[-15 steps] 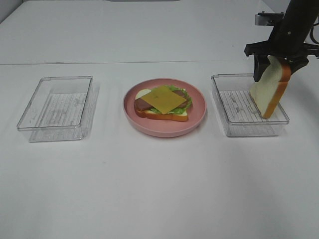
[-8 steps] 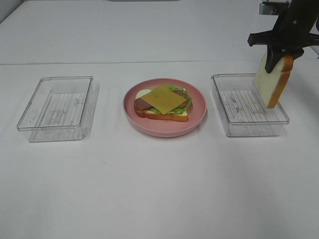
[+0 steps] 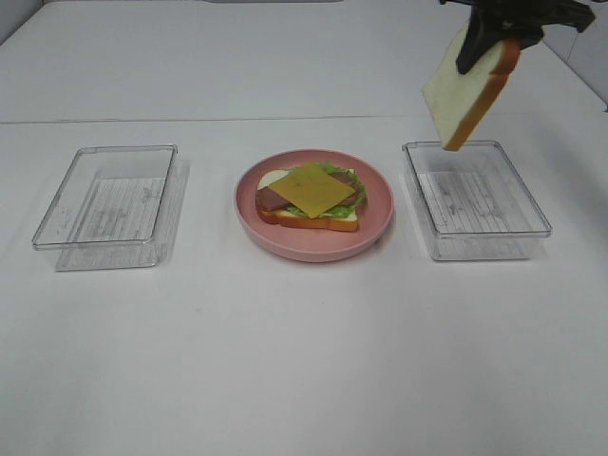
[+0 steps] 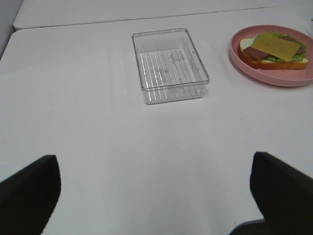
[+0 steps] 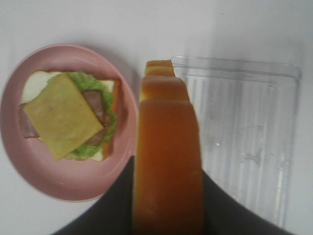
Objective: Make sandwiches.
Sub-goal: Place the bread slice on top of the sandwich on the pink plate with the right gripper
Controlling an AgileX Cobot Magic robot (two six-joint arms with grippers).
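An open-topped sandwich [image 3: 312,195] lies on the round pink plate [image 3: 313,249]: bread, green lettuce, brownish meat and a yellow cheese square on top. My right gripper [image 3: 486,46] is shut on a white bread slice [image 3: 467,87] with orange-brown crust. The slice hangs tilted, high above the far edge of the right clear tray [image 3: 475,228]. In the right wrist view the slice's crust [image 5: 168,161] fills the middle, between the sandwich [image 5: 63,115] and the tray [image 5: 244,132]. My left gripper [image 4: 156,196] stands open over bare table, out of the exterior high view.
A second clear tray [image 3: 109,204] sits left of the plate and holds nothing; the left wrist view shows this tray [image 4: 168,63] with the plate's rim [image 4: 274,78] beside it. The table's far edge runs behind the trays.
The right gripper has lifted the bread slice up out of the right tray and carried it leftward, toward the plate. The left arm has not moved.
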